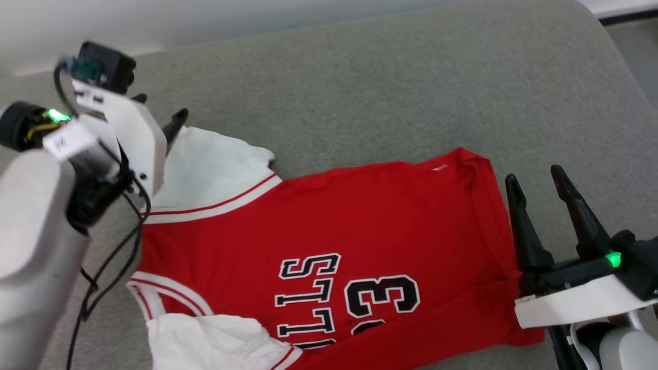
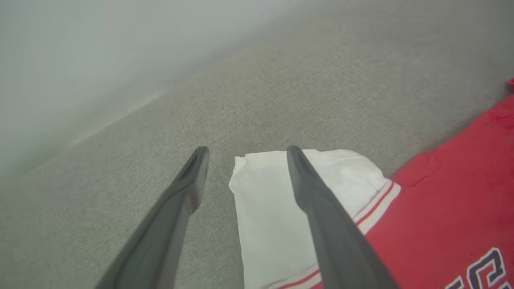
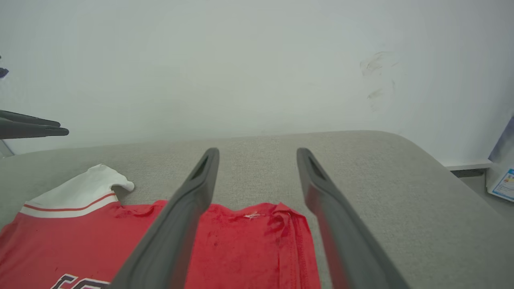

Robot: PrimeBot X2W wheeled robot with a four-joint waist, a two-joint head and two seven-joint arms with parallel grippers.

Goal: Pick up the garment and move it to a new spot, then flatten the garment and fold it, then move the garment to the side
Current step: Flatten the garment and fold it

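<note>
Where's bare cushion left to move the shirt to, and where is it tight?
Bare: the band of cushion between the shirt and the wall, and the strip beyond the right hand to the rounded edge. Tight: left hand open at the far white sleeve, right hand open at the hem.

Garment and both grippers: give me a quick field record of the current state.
garment: red, white sleeves, spread print-up on grey cushion, not folded
left gripper: open, over the far white sleeve, holding nothing
right gripper: open, at the hem, holding nothing
contact with cloth: cannot tell for either gripper
</note>
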